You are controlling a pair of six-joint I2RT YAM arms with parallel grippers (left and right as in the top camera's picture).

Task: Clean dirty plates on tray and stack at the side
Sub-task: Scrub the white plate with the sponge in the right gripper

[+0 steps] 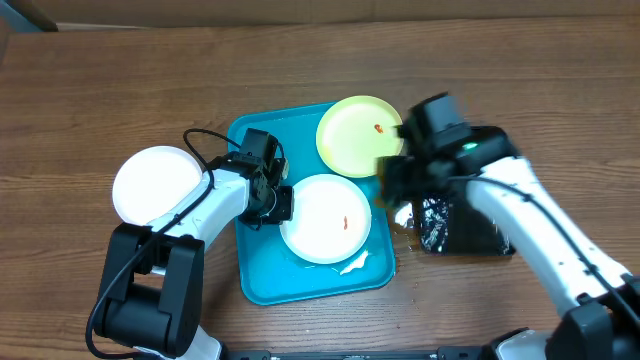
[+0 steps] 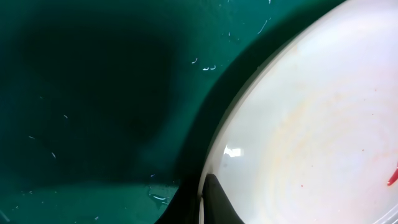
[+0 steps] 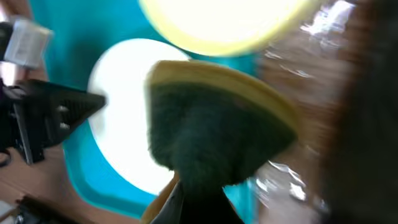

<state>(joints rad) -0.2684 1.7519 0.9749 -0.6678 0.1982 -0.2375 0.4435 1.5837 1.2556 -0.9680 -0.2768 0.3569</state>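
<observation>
Holding two smeared plates, the tray (image 1: 262, 275) lies under both grippers — yellow-green plate (image 1: 355, 135) just beyond the right gripper (image 1: 393, 183), white plate (image 1: 325, 218) pinched at its rim by the closed left gripper (image 1: 283, 205). A third plate (image 1: 155, 185) outboard looks finished; the right gripper clamps a sponge (image 3: 211, 124).

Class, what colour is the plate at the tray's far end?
Pale yellow-green plate with a small red smear, clearest in the overhead view.

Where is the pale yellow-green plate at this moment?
In the overhead view, the yellow-green plate lies on the far right corner of the blue tray, just behind the smeared white plate.
</observation>
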